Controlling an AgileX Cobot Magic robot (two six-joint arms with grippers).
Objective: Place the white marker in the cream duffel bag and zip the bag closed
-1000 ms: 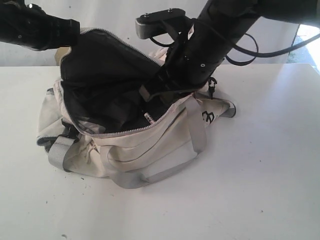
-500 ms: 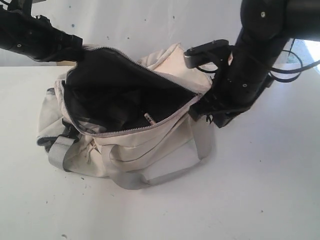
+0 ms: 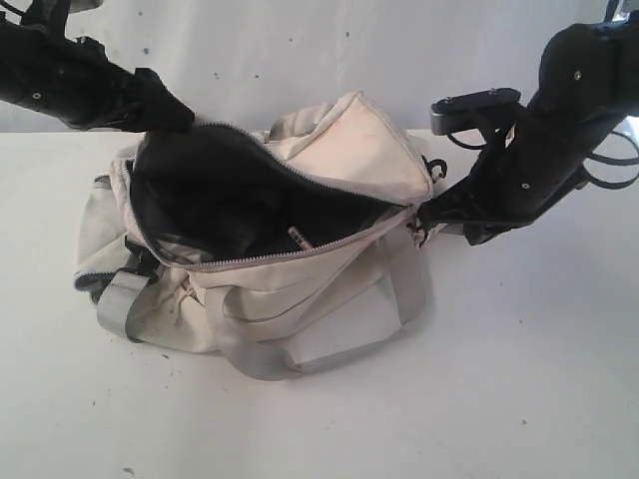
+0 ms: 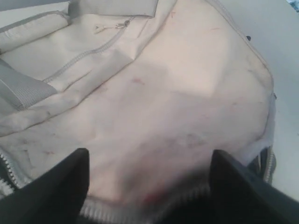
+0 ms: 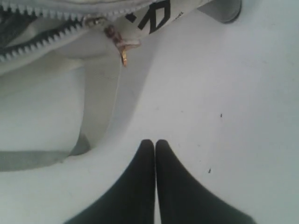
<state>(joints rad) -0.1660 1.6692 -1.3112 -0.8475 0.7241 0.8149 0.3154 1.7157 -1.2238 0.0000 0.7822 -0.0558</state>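
The cream duffel bag lies on the white table, its top unzipped and the dark lining showing. A short bit of the white marker peeks out inside, just behind the front zipper edge. My left gripper hangs at the bag's rear left rim. In the left wrist view its jaws stand wide open over the cream fabric, holding nothing. My right gripper sits at the bag's right end. In the right wrist view its fingers are pressed together, empty, over the table near the zipper pull.
Grey webbing handles loop out onto the table in front of the bag. The bag's black logo faces the right gripper. A pale wall stands behind the table.
The left gripper has opened and let go of the bag's rear flap, which sagged down. The right arm drew out of the bag's opening and moved to the bag's right end.
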